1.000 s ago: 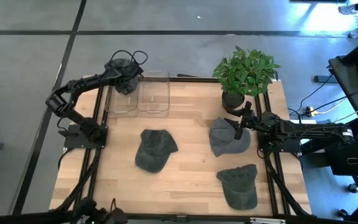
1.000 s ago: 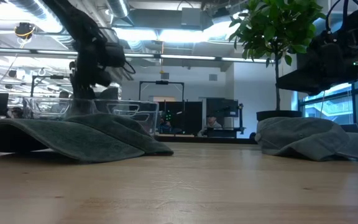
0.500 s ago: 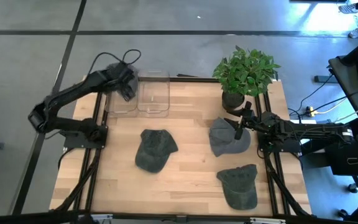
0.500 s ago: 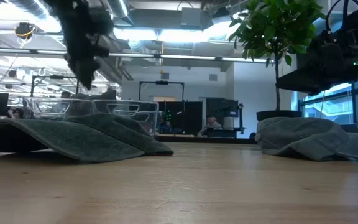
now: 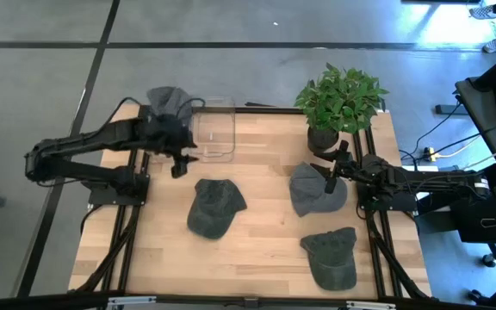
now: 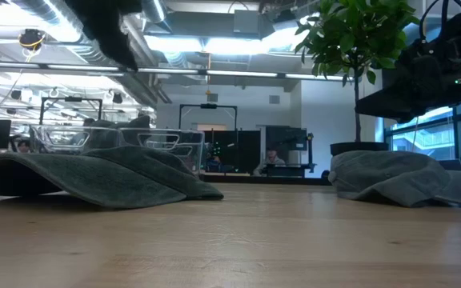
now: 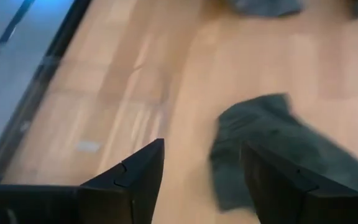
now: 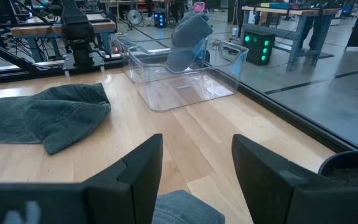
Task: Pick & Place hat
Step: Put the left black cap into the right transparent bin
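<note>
Three grey-green hats lie on the wooden table: one in the middle (image 5: 215,207), one at the right (image 5: 317,191), one near the front right (image 5: 330,258). Another hat (image 5: 165,100) hangs over the far wall of the left clear bin (image 8: 166,74); it also shows in the right wrist view (image 8: 188,34). My left gripper (image 5: 177,165) is open and empty, in the air just beyond the middle hat (image 7: 278,149). My right gripper (image 5: 327,182) is open above the right hat (image 8: 185,208), clear of it.
A second clear bin (image 5: 214,129) stands beside the first at the table's far side. A potted plant (image 5: 338,103) stands at the far right corner. Bare wood lies along the near left of the table (image 5: 145,250).
My left gripper has come up out of the left bin and gone toward the table's near edge, to a spot just beyond the middle hat. The hat that was at the gripper stays behind, draped over the bin's far wall.
</note>
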Robot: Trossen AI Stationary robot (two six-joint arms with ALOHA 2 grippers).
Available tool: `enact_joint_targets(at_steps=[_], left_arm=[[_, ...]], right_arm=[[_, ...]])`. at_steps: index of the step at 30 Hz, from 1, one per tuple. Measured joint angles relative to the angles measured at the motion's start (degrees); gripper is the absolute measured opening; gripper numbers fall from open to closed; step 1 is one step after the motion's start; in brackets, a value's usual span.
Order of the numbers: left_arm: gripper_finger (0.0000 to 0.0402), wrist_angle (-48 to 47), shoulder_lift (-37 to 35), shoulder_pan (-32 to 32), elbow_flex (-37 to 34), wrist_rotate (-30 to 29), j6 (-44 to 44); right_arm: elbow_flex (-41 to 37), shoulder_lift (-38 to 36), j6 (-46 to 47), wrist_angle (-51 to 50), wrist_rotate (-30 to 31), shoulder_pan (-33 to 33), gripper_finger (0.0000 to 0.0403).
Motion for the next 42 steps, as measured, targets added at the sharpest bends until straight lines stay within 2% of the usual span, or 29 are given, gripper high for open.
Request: enact_joint_targets(at_steps=[7,14,19,26,34,40,42], left_arm=[[0.0206,9.8,-3.7,-8.1,-8.6,-0.1,-3.8],[0.0206,24.6,-3.5,-12.1,-19.5,0.1,-6.2],[0.0206,29.2,-1.3,-13.1,-24.3,-3.0,-9.4],[0.0212,30.3,3.4,-14.3,-25.4,-3.1,-10.7],[0.0214,32.2,9.8,-16.4,-25.4,-3.1,-16.5],[0.0212,31.9,12.2,-16.4,-25.4,-8.3,-23.5],[0.0212,28.8,12.5,-16.6,-24.4,-8.6,-26.4]], right_arm=[[0.0,0.0,0.0,0.0,0.0,0.0,0.0192],[0.0,0.0,0.0,0.0,0.0,0.0,0.0192],[0.0,0.0,0.0,0.0,0.0,0.0,0.0192],[0.0,0.0,0.0,0.0,0.0,0.0,0.0192],[0.0,0.0,-0.1,0.0,0.0,0.0,0.0192],[0.0,0.0,0.0,0.0,0.0,0.0,0.0192],[0.0,0.0,0.0,0.0,0.0,0.0,0.0192]])
